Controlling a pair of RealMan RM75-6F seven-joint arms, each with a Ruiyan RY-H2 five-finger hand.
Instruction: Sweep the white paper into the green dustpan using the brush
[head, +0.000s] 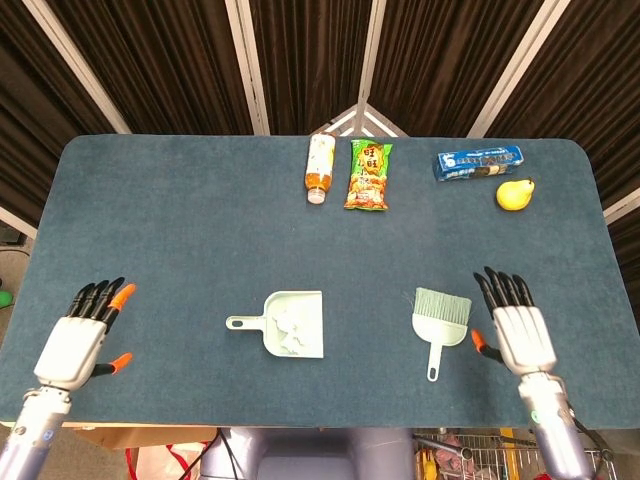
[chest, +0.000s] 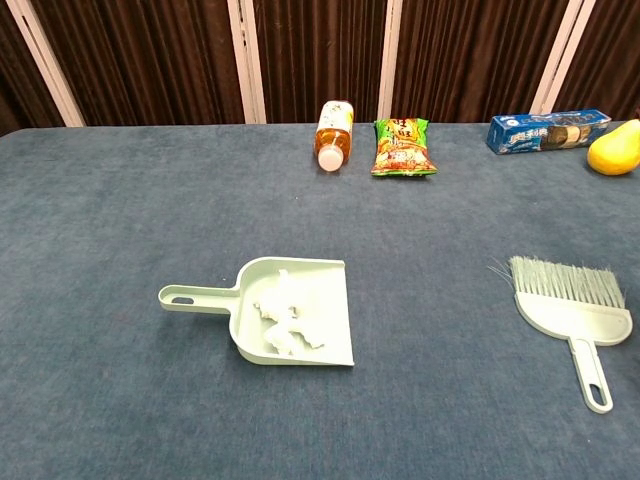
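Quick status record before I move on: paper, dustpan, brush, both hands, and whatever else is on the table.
paper: white paper lies inside the dustpan
dustpan: green dustpan flat on the table, handle pointing left
brush: brush flat on the table, bristles toward the far edge, nothing touching it
left hand: left hand holds nothing, fingers apart, near the table's front left corner
right hand: right hand holds nothing, fingers apart, just right of the brush
far edge: bottle, snack bag, cookie box, pear

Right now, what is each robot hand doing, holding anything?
Left hand: open, holding nothing.
Right hand: open, holding nothing, beside the brush.
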